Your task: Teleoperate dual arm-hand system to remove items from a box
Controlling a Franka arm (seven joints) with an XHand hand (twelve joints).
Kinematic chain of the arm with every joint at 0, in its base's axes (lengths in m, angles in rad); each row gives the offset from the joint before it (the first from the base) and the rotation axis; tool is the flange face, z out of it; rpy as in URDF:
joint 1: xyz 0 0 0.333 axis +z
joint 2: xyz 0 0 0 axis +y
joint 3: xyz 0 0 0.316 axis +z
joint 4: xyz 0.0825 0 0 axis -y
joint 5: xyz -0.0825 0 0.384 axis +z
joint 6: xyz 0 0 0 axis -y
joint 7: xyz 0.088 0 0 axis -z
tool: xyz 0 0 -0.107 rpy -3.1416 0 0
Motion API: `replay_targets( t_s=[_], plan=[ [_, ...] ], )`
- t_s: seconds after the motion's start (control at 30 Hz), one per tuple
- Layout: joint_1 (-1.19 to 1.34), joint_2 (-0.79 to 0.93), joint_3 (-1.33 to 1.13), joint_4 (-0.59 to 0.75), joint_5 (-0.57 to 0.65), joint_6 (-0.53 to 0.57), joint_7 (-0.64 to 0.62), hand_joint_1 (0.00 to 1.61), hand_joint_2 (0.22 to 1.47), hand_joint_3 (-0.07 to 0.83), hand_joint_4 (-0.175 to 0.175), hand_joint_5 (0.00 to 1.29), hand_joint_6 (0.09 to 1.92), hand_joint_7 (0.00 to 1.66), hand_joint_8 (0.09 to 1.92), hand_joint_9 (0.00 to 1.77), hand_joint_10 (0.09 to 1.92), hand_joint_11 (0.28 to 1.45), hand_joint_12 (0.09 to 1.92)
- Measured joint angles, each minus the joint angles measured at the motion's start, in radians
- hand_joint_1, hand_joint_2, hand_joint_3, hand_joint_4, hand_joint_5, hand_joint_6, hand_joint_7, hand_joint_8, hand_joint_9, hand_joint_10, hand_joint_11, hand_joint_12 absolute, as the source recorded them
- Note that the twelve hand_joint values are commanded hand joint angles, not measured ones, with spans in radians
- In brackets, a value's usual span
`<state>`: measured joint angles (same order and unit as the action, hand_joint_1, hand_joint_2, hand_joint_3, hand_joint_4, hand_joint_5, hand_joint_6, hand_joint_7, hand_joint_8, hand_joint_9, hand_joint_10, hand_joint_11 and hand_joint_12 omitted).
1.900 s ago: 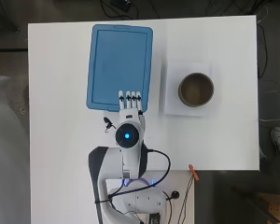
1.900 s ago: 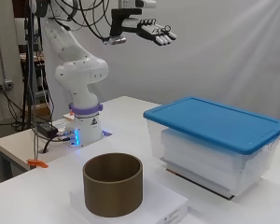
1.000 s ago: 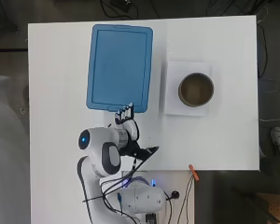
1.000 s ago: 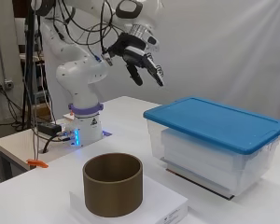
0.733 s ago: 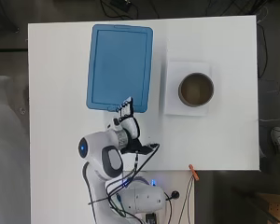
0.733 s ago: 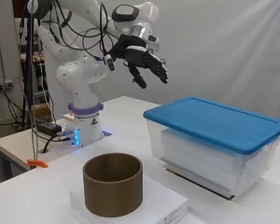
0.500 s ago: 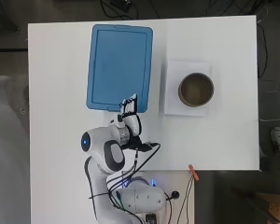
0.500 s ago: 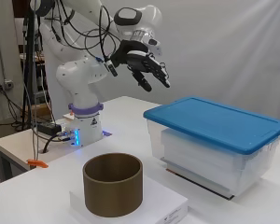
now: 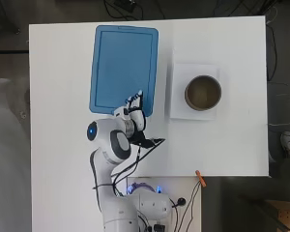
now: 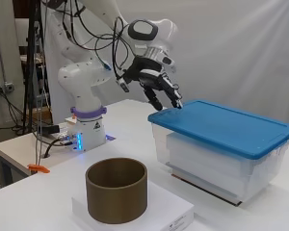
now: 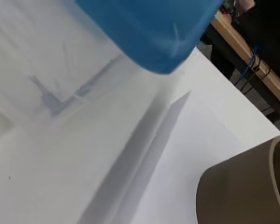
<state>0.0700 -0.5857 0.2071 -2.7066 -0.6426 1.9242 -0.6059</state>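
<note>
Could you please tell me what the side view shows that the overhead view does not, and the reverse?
Only the side view shows the clear box under the blue lid and the height of the brown cylinder. Only the overhead view shows the lid and the cylinder's hollow inside from straight above. Both show the robot hand with its fingers spread, its fingertips at the lid's near corner, and the cylinder standing on a white block.

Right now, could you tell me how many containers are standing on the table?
2: a clear box under a blue lid, beside the hand, and a brown cylinder on a white block.
</note>
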Motion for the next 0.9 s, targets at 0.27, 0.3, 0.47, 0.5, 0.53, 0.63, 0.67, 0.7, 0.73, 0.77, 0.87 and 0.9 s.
replay_targets(
  t_s=[0.27, 0.3, 0.47, 0.5, 0.53, 0.63, 0.67, 0.7, 0.73, 0.77, 0.87, 0.9],
  plan=[
    [0.009, 0.002, 0.034, -0.062, -0.047, 0.109, 0.188, 0.3, 0.86, 0.001, 0.07, 0.4, 0.09, 0.55, 0.09, 0.5, 0.09, 0.39, 0.09],
    [0.007, 0.016, 0.044, -0.058, -0.044, 0.096, 0.193, 0.29, 0.86, 0.0, 0.068, 0.38, 0.09, 0.51, 0.09, 0.47, 0.09, 0.39, 0.09],
    [0.005, 0.057, 0.074, -0.027, 0.01, 0.034, 0.208, 0.82, 1.13, -0.016, 0.102, 0.72, 0.81, 0.79, 0.46, 0.85, 0.09, 0.63, 0.09],
    [0.011, 0.042, 0.07, -0.04, 0.01, 0.053, 0.215, 0.99, 1.17, -0.004, 0.043, 0.75, 0.98, 0.82, 0.88, 0.98, 0.09, 0.71, 0.09],
    [0.017, 0.016, 0.06, -0.063, 0.0, 0.087, 0.22, 1.0, 1.19, -0.01, 0.082, 0.79, 1.09, 0.77, 1.25, 0.93, 0.54, 0.77, 0.1],
    [0.032, -0.038, 0.016, -0.096, 0.003, 0.151, 0.171, 0.94, 1.21, -0.003, 0.162, 0.79, 1.26, 0.68, 1.7, 0.72, 1.5, 0.64, 0.69],
    [0.037, -0.056, -0.001, -0.102, 0.022, 0.169, 0.149, 0.93, 1.21, -0.002, 0.169, 0.79, 1.28, 0.66, 1.72, 0.69, 1.58, 0.6, 0.79],
    [0.041, -0.074, -0.016, -0.108, 0.044, 0.184, 0.129, 1.02, 1.22, 0.001, 0.066, 0.79, 1.22, 0.68, 1.69, 0.66, 1.57, 0.58, 0.83],
    [0.044, -0.084, -0.023, -0.112, 0.061, 0.193, 0.119, 1.08, 1.22, 0.0, 0.008, 0.8, 1.17, 0.72, 1.61, 0.66, 1.4, 0.57, 0.77],
    [0.047, -0.091, -0.026, -0.116, 0.069, 0.202, 0.114, 1.12, 1.22, 0.001, -0.009, 0.8, 1.16, 0.75, 1.54, 0.68, 1.21, 0.59, 0.64],
    [0.048, -0.095, -0.031, -0.111, 0.074, 0.201, 0.103, 1.14, 1.23, 0.0, 0.031, 0.8, 1.21, 0.77, 1.42, 0.75, 0.83, 0.71, 0.24],
    [0.047, -0.094, -0.029, -0.101, 0.073, 0.193, 0.104, 1.14, 1.22, 0.0, 0.039, 0.81, 1.21, 0.76, 1.4, 0.76, 0.8, 0.74, 0.16]
  ],
)
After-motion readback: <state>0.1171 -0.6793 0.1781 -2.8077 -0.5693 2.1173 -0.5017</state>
